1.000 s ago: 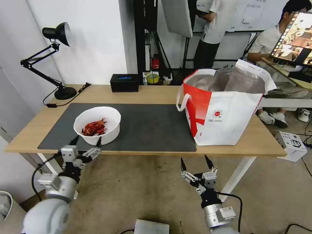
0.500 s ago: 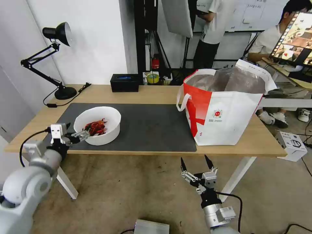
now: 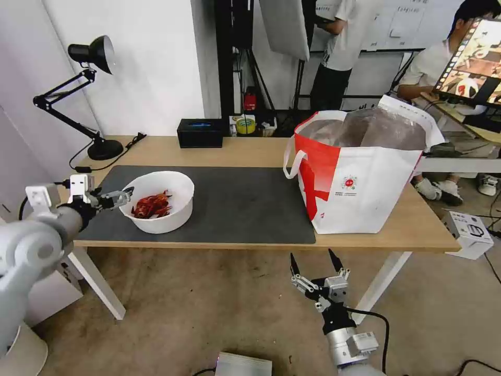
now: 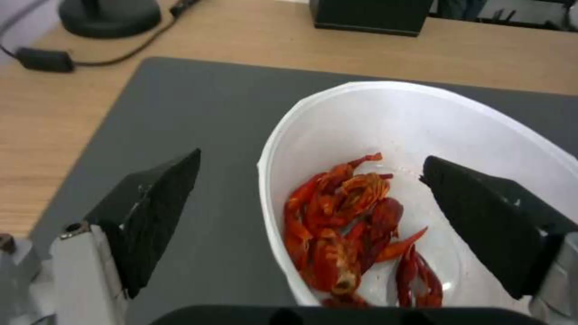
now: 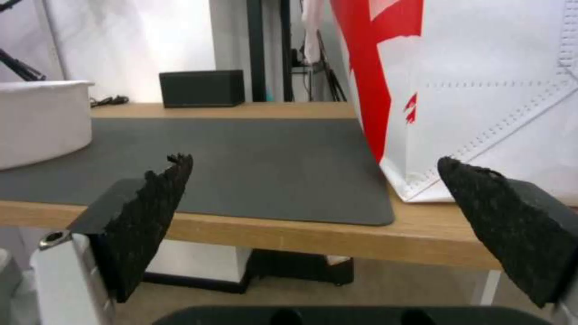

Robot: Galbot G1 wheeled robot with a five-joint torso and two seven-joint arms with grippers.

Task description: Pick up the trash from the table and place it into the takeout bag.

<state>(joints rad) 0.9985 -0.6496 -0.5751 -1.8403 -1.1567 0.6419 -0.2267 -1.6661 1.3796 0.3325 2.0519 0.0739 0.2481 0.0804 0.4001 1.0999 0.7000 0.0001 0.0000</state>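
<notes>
Crayfish shells sit in the white bowl [image 3: 156, 201], which rests on the dark grey mat [image 3: 235, 203] well apart from the takeout bag [image 3: 360, 172] at the table's [image 3: 250, 149] other end. Over the last second the left gripper [image 3: 121, 197] has swung round the bowl's far side from the bag, and now hangs level with the rim. In the left wrist view its jaws stand spread astride that rim, one fingertip [image 4: 153, 205] over the mat outside, the other inside above the shells; nothing is pinched yet. That suggests a rim grasp is being lined up, with closing and carrying still to do. Right gripper [image 3: 314, 269] waits in front of the table edge nearer the bag, jaws spread
</notes>
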